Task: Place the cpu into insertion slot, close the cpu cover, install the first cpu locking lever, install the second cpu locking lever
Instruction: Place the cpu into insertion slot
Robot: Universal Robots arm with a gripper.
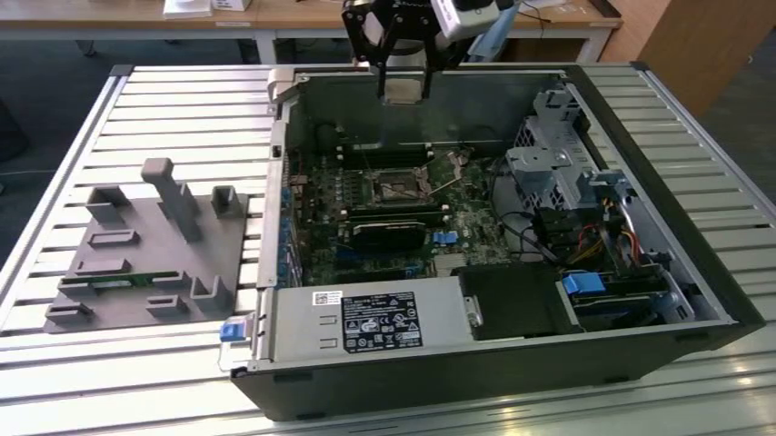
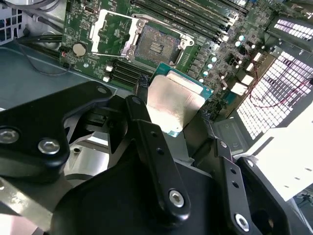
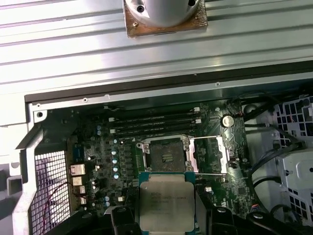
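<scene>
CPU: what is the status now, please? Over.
Copy: gripper shut on cpu, over motherboard; insertion slot bare, cpu cover open. Nothing seen in the way.

The tool (image 2: pixel 172 100) is matte black. Its two long, flat fingers (image 2: pixel 151 147) each have small holes along them and a silver screw (image 2: pixel 176 198) at the root. Beside them, broad rounded black links (image 2: pixel 44 122) carry more silver screws. In the exterior view, a pale grey housing (image 1: pixel 467 18) sits above the tool.

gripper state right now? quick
Gripper: closed on the cpu, held clear of the empty insertion slot; the cpu cover is open.
</scene>
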